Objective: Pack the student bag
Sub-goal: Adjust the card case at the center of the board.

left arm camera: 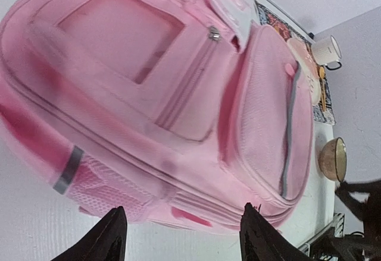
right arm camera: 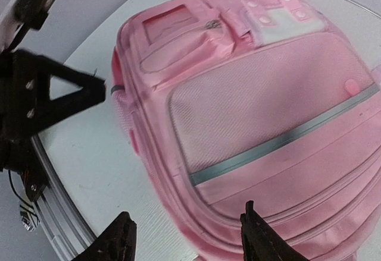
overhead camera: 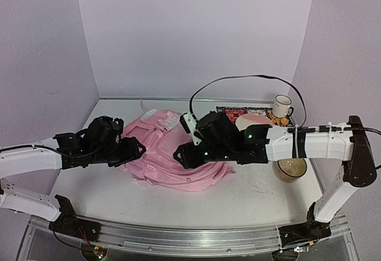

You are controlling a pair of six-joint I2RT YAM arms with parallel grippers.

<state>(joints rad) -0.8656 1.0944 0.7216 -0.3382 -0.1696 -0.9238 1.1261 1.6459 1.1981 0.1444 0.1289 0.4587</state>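
Your left pincer [left arm camera: 181, 237] stands released, fingers spread with nothing between them. The student bag [left arm camera: 178, 94] lies flat on the table [overhead camera: 256, 195] just ahead of its tips, front pockets facing up. Your right pincer [right arm camera: 186, 237] is likewise spread and grasps nothing; the bag lies directly beneath and ahead of it, the grey-striped pocket nearest its tips. From above, the bag sits between the two pincers, touching neither as far as you can see. Behind the right pincer, alongside its arm, a white mug [overhead camera: 282, 104] and a brownish bowl [overhead camera: 292, 169] stand apart from the bag.
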